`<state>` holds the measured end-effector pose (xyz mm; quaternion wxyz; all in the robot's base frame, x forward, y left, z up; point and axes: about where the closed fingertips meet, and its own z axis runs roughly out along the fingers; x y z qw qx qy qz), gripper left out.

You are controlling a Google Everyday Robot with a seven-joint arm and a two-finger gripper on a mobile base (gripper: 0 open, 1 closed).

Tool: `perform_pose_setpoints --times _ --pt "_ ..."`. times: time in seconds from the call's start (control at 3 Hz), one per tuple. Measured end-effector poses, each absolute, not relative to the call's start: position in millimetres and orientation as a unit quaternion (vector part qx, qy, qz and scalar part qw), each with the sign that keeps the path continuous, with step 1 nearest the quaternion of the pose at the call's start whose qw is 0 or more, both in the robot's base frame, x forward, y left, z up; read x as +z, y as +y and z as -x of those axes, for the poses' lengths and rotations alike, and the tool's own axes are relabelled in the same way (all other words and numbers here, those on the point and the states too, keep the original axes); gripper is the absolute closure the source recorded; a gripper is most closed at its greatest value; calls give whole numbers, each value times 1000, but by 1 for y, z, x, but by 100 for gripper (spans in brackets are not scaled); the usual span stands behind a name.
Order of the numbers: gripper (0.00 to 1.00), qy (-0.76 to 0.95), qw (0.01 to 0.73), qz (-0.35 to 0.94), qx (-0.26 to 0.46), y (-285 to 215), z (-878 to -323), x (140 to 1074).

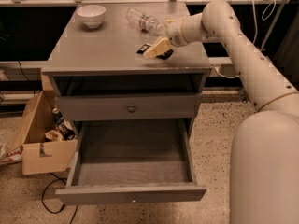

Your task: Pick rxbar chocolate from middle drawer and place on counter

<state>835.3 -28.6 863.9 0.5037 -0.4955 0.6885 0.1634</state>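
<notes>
Fingers [158, 45] of the gripper [150, 52] are open over the rxbar chocolate [141, 49]. They are pale and point down and toward the picture's left, low over the counter [93, 50], near its front edge and toward its right side. The bar's black wrapper shows on both sides of the fingers: one end, with a pale label patch, sticks out to the left of them, and a dark part shows just under and to the right of them. I cannot tell if the bar touches the counter or hangs just over it.

Just behind the fingers, farther from the camera, a clear plastic bottle [144, 20] lies on its side on the counter. Well to the left of the fingers and at the back of the counter stands a white bowl [91, 15]. The white arm [243, 50] comes to the fingers from the right and goes down to the big white robot body [266, 167].

Below the fingers, under the counter, the upper drawer [93, 108] is shut and has a dark knob. Lower still and nearer to the camera, the middle drawer [133, 169] is pulled out, and its grey bottom is in view. Far down and to the left of the fingers, a cardboard box [37, 150] with small items sits on the speckled floor beside the cabinet.
</notes>
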Motion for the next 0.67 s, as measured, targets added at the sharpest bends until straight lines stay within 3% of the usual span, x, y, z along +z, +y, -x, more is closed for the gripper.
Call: perform_pose_setpoints --times 0.67 --pt "0 659 583 464 109 -104 -777 934"
